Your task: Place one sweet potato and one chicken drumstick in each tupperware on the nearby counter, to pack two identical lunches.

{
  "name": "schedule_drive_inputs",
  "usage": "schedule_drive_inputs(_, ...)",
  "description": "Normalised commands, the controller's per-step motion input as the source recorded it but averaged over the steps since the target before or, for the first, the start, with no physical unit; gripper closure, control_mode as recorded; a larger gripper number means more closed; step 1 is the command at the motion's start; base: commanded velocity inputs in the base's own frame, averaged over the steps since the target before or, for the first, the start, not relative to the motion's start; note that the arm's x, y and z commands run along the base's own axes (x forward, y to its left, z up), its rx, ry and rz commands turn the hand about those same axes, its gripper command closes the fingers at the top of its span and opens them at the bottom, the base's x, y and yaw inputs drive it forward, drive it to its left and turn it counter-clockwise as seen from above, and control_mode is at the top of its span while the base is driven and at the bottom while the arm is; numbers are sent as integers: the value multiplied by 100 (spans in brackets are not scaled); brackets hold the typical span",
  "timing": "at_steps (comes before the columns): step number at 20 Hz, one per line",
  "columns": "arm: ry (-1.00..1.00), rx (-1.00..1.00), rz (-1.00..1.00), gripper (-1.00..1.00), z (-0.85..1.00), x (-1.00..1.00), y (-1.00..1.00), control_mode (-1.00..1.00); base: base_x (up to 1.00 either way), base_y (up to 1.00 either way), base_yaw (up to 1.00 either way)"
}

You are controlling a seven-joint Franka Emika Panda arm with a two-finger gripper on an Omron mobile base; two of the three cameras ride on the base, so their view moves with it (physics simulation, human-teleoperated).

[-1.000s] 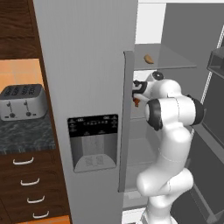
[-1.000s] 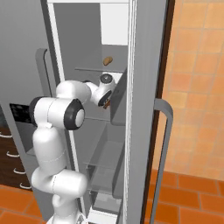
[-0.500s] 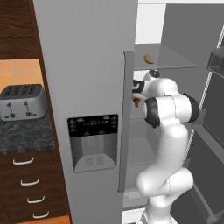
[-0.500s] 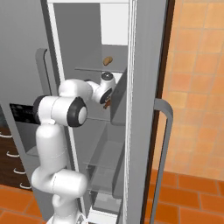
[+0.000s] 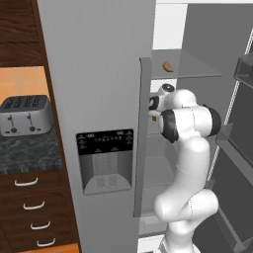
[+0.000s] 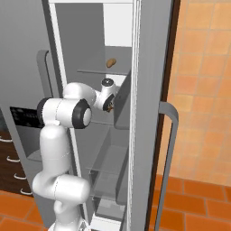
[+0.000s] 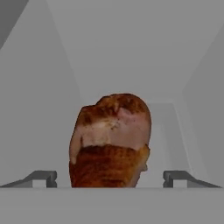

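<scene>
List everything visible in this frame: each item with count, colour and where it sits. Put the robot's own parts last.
chicken drumstick: one, red-brown, on a fridge shelf between the open fingertips.
sweet potato: one, tan-orange, on the upper fridge shelf.
fridge: one, grey, right door open, dispenser panel on the closed left door.
toaster: one, silver, on the counter.
counter: one, black-grey marbled, over dark brown drawers.
arm: one, white, reaching into the fridge.
gripper: one, open, either side of the drumstick.
</scene>
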Motion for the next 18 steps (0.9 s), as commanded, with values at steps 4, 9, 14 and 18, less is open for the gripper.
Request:
schedule_drive_inputs(4, 1, 0, 0, -100, -9, -2, -5, -100, 0, 0, 0)
schedule_drive_inputs(9, 2, 0, 0, 100, -2, 0, 0, -100, 0, 0, 0)
schedule_drive_inputs(14, 0, 0, 0, 100, 0, -7, -1, -100, 0, 0, 0)
schedule_drive_inputs(18, -22, 5, 0, 100, 6, -95, -39, -100, 0, 0, 0)
